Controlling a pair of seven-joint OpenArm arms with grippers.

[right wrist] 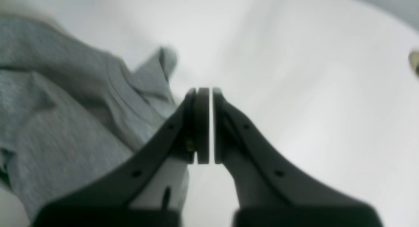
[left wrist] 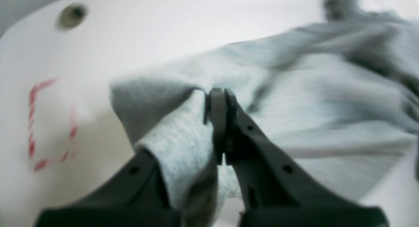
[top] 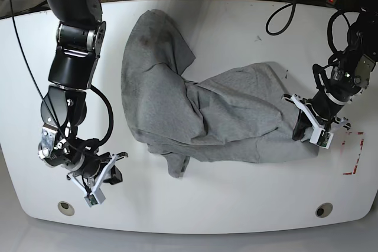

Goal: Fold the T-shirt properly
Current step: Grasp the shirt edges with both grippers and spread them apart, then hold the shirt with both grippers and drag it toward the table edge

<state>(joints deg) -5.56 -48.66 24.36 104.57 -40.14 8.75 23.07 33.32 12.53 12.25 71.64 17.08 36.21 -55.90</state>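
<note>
The grey T-shirt point(top: 201, 110) lies crumpled across the middle of the white table point(top: 195, 205), one part reaching toward the back and one toward the right. No lettering shows. My left gripper point(top: 311, 134) is at the shirt's right end and is shut on a fold of its cloth. The left wrist view shows the jaws point(left wrist: 217, 92) pinching the T-shirt point(left wrist: 311, 99), with cloth bunched over one finger. My right gripper point(top: 110, 176) is near the front left of the table, apart from the shirt. In the right wrist view it point(right wrist: 209, 89) is shut and empty, with the T-shirt point(right wrist: 65, 115) to its left.
Red tape marks point(top: 354, 163) sit on the table just right of my left gripper, and show in the left wrist view point(left wrist: 36, 122). Two holes point(top: 64, 207) point(top: 322, 210) lie near the table's front edge. Black cables point(top: 283, 10) hang at the back right.
</note>
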